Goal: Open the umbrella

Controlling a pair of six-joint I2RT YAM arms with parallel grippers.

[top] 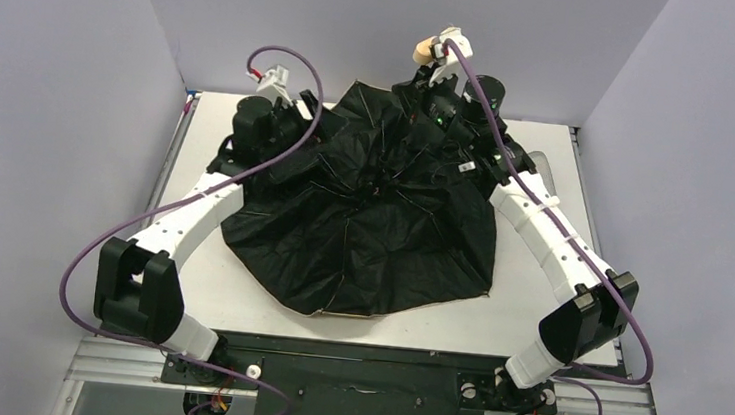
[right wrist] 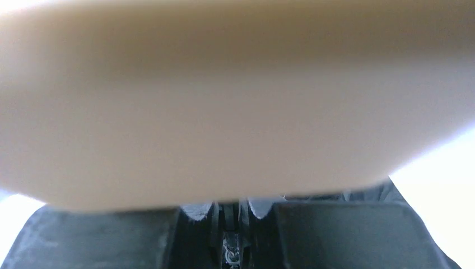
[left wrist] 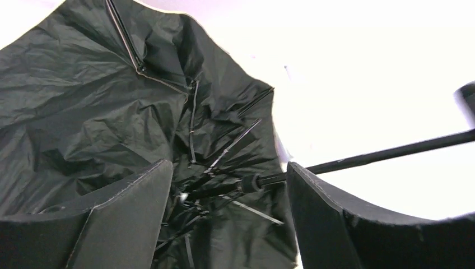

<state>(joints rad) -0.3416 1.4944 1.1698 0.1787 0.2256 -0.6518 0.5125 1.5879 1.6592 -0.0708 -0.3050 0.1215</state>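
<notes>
The umbrella [top: 381,239] lies spread on the table with its black lining and ribs facing up and a tan edge at the front. Its thin black shaft [left wrist: 392,152] rises toward the back to the tan knob handle [top: 424,48]. My right gripper [top: 433,78] is shut on the umbrella just below the knob, which fills the right wrist view [right wrist: 224,95] above the closed gripper [right wrist: 232,224]. My left gripper [top: 299,136] is over the canopy's back left. In the left wrist view it [left wrist: 229,196] is open, its fingers [left wrist: 123,213] astride the shaft's lower end and ribs without touching them.
The white table [top: 534,323] shows bare strips in front of and beside the canopy. Lavender walls [top: 43,89] close in the left, right and back sides. Purple cables [top: 296,61] loop over both arms.
</notes>
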